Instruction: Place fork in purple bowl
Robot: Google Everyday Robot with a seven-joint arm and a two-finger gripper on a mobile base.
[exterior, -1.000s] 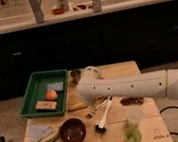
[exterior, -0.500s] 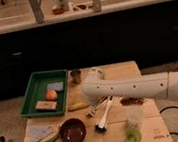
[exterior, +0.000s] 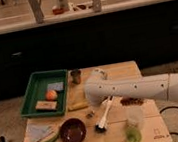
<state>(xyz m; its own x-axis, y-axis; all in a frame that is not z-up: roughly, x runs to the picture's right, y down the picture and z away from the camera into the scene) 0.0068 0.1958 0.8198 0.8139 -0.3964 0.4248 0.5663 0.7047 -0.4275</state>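
gripper [exterior: 92,111]: low over the table under the bend of the white arm [exterior: 130,86], mostly hidden by it. only a small dark bit shows, just up and right of the purple bowl [exterior: 73,131] and beside the brush [exterior: 105,116]. part open; whether anything is held: cannot tell.

change over the last second: the arm's rounded bend has drifted slightly right and down. nothing on the table has moved, and the bowl, brush and tray sit where they were. judgement: a small adjustment near the bowl's right side rather than a carry. the placement does not look finished.

fork: cannot single it out with confidence. the small dark-grey bit at the gripper may be it, either on the table or in the grasp. nothing silvery shows inside the purple bowl, so i judge the fork is still outside it, close to the rim.

count, working outward:
- brush: 1, white handle, black head toward the front edge
- purple bowl: 1, front left of centre
- banana [exterior: 78,106]: 1, just behind the bowl
- metal cup [exterior: 76,76]: 1, at the back
- green tray [exterior: 28,98]: 1, holding 1 orange fruit [exterior: 51,94], 1 tan block [exterior: 46,105] and 1 blue-grey block
- blue cloth [exterior: 38,131]: 1, left of the bowl
- clear cup [exterior: 134,121]: 1, front right
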